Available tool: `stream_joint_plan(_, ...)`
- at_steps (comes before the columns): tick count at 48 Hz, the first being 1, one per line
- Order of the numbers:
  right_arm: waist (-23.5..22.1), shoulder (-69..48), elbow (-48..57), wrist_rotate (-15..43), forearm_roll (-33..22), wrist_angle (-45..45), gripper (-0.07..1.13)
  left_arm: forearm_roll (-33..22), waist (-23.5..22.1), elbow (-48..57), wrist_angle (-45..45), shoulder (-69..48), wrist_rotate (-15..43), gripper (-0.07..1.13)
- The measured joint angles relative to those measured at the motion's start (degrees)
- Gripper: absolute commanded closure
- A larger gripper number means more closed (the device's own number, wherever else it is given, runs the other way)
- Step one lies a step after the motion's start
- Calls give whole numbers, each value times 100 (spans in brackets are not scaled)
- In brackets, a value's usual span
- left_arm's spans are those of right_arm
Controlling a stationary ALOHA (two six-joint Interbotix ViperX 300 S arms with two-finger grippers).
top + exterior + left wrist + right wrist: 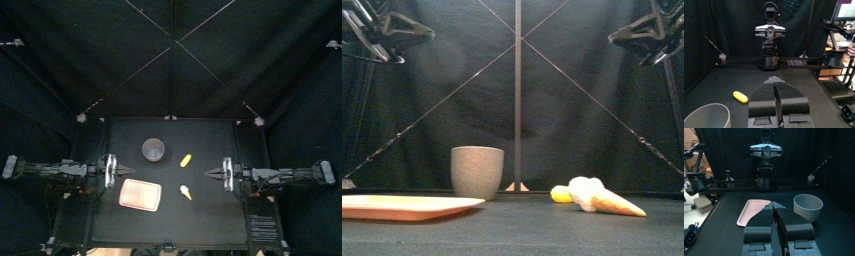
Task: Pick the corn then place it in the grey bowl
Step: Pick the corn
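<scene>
End effectors sit pressed together: the left end effector (118, 172) at the table's (201, 220) 9 o'clock edge, the right end effector (221, 174) at 3. The corn (187, 159) lies at 10 o'clock from the right one, apart from the grey cup (154, 150), with bare table around it.

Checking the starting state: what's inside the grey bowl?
Nothing shows inside the grey bowl; its bottom is bare. The corn lies outside, on the table.
</scene>
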Motion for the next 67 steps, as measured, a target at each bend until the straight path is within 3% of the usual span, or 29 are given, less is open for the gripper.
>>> stream_joint_plan(9, -343, 527, 18, -26, -62, 220, 95, 9, 264, 9, 0, -18, 18, 99)
stream_joint_plan(19, -853, 1626, -290, -26, -747, 861, 82, 70, 325, 9, 0, -18, 18, 99)
stream_joint_plan(35, -1758, 2663, -1063, -9, -1503, 1547, 30, 88, 325, 35, 53, -26, 9, 99)
stream_joint_plan(45, -1942, 3261, -1151, -9, -1556, 1582, 2, 79, 325, 62, 62, -35, 26, 99)
stream_joint_plan(67, -2030, 5036, -1907, -35, -1661, 1854, 1, 88, 352, 141, 62, -35, 44, 99)
